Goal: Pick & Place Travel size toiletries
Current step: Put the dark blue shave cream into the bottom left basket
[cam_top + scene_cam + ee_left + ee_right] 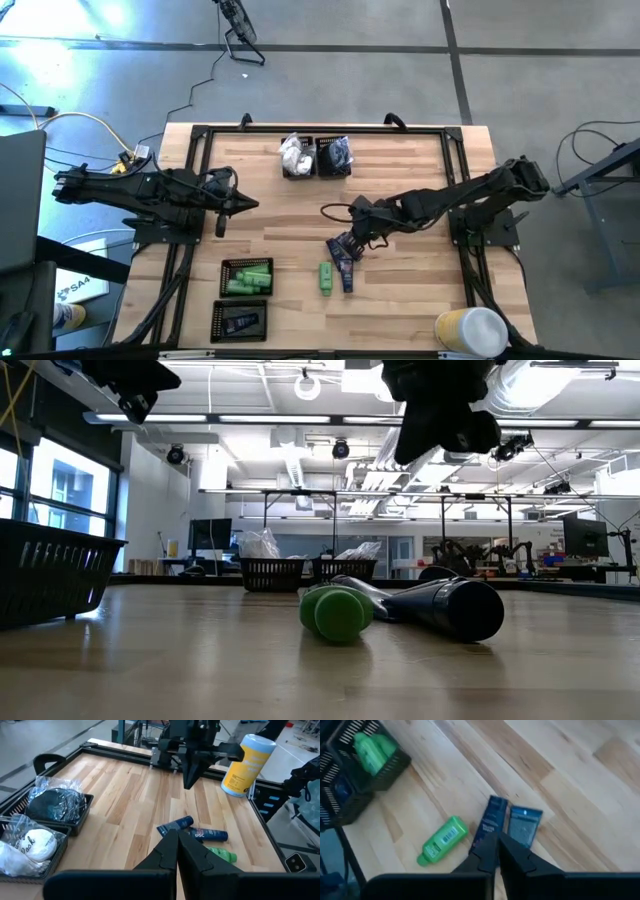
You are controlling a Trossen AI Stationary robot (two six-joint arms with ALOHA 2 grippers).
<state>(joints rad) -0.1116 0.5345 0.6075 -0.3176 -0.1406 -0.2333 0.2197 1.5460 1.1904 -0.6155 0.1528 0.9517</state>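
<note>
- Toiletries left loose on the table: a green tube (pixel 441 840) and two navy tubes (pixel 490 825), (pixel 524 825) lie close together near the middle of the wooden table (pixel 400 300), toward its near edge; the navy pair look to be touching or almost so, the green one just beside them.
- Right gripper (pixel 496 851) hangs above the navy tubes, fingers clenched together and holding nothing; my judgement is that it is lining up over one of them before opening for a pick.
- Sorted pieces sit in black mesh trays: green tubes in the tray (pixel 246 277) at near left, navy ones in the tray (pixel 240 321) just nearer still, apparently grouped by kind, so a navy tube would likely go to that nearest tray.
- Two more trays stand side by side at the far edge, one with white crinkly packets (pixel 296 154), the other with dark round pieces in clear bags (pixel 335 154).
- Left gripper (pixel 222 208) waits over the left side of the table, well apart from the loose tubes, fingers pressed shut and empty.
- A yellow-and-white canister (pixel 468 331) stands at the near right corner.
</note>
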